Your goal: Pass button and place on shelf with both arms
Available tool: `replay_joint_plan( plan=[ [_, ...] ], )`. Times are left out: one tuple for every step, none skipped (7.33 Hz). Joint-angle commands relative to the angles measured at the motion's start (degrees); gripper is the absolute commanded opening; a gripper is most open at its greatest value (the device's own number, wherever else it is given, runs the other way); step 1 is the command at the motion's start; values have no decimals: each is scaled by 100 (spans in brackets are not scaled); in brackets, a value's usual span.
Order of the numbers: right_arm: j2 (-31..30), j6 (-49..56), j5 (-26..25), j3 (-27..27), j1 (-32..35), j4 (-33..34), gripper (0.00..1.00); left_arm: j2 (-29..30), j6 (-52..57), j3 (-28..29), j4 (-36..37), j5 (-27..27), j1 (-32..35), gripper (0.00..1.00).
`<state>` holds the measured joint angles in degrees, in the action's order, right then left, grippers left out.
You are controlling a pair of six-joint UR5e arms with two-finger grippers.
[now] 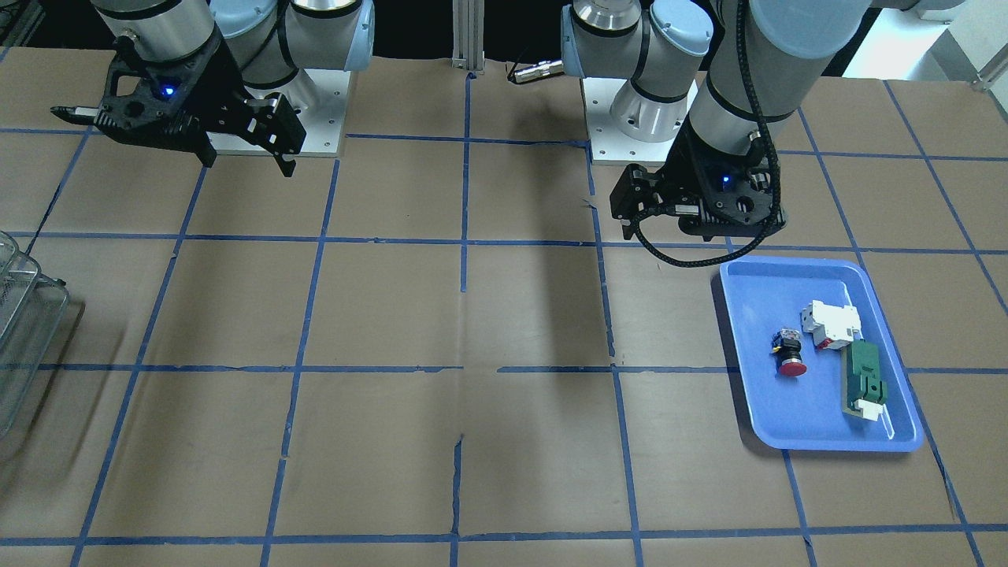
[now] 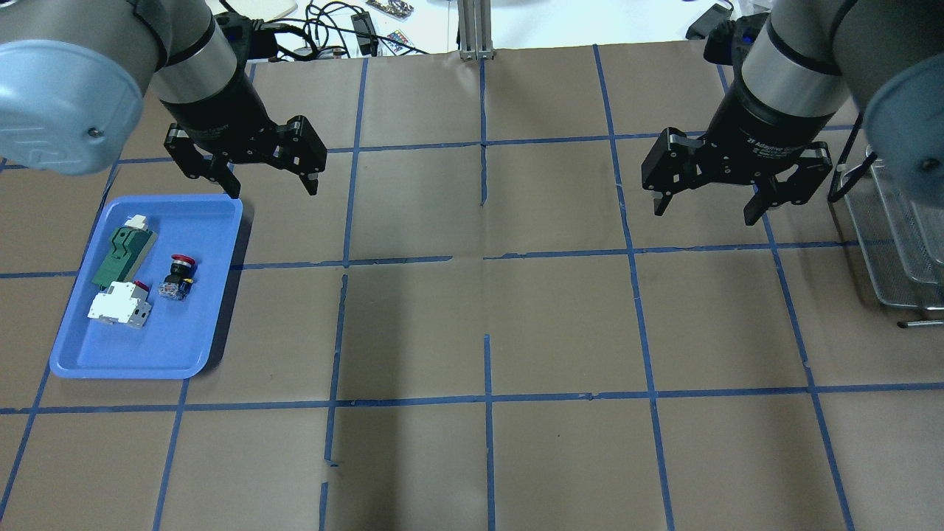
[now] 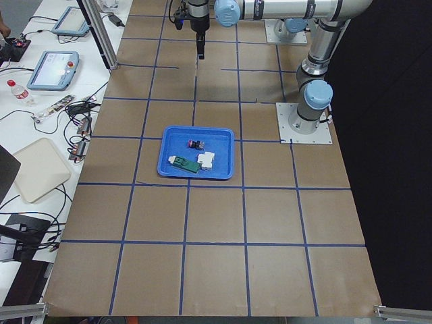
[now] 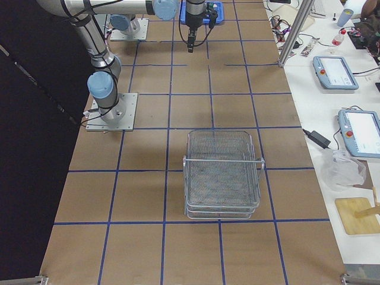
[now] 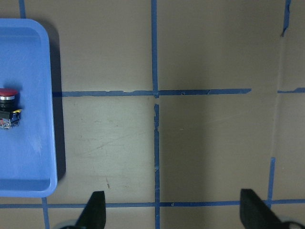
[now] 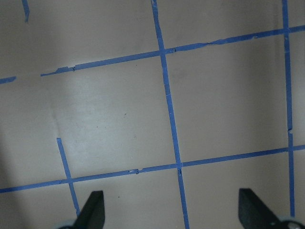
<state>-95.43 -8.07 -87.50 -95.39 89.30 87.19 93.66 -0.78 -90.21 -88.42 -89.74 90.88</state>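
Observation:
The button with its red cap lies on its side in the blue tray; it also shows in the overhead view and at the left wrist view's left edge. My left gripper is open and empty, hovering above the table beside the tray's far corner, apart from the button. My right gripper is open and empty above bare table. The wire-mesh shelf stands at the table's right end, beside the right gripper, and shows whole in the exterior right view.
The tray also holds a white block component and a green flat component next to the button. Brown paper with blue tape grid lines covers the table. Cables and tablets lie beyond the far edge.

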Motion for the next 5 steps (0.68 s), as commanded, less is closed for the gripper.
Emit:
replay_joint_plan(
  plan=[
    [24,77,-291,-6,0,-52,100,3,-2,-14,0,0,9,100],
    [-11,86,-425,-67,0,-114,100,-6,7,4,9,0,0,100],
    [6,25,-269,-15,0,-88,100,-75,7,-48,0,-8,0,100],
    [24,-2,-181,-15,9,-27,100,-6,7,3,17,-26,-9,100],
    [42,-2,-197,-84,9,-18,100,-67,25,-74,17,17,-105,100]
  ],
)
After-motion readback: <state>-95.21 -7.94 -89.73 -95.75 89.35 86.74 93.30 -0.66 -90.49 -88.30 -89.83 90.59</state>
